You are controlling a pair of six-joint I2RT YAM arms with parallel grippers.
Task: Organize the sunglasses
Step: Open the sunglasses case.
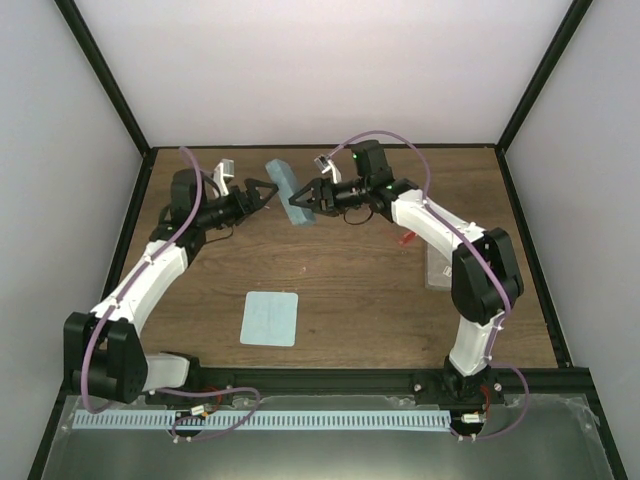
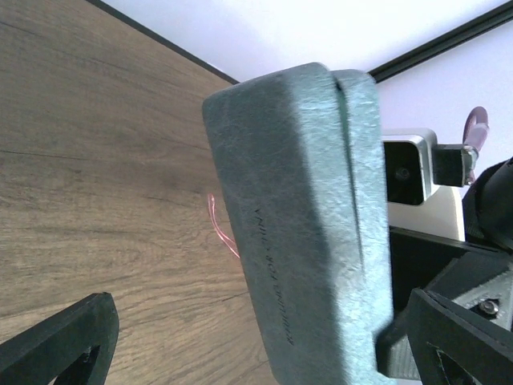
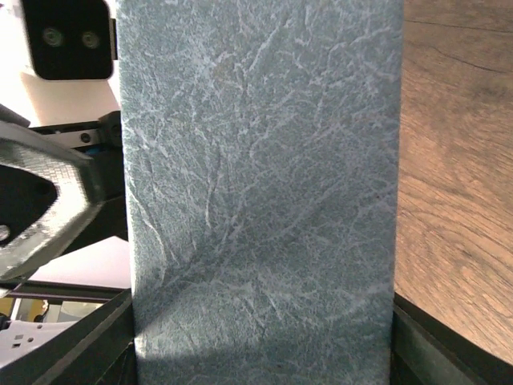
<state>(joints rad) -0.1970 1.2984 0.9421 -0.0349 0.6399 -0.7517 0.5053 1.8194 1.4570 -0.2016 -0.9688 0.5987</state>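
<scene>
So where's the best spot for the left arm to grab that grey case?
I'd grip the case across its narrow width, on the two long sides, at the end the right end effector leaves free. Come from the left, where the open left end effector faces it; the straight parallel sides suit a pinch.

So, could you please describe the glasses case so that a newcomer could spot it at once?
Look to the far middle of the table, where the two arms meet. The case is there, gripped by the right hand, with the open left hand at its other side. It is a blue-grey textured oblong, unlike the pale square cloth nearer the front.
</scene>
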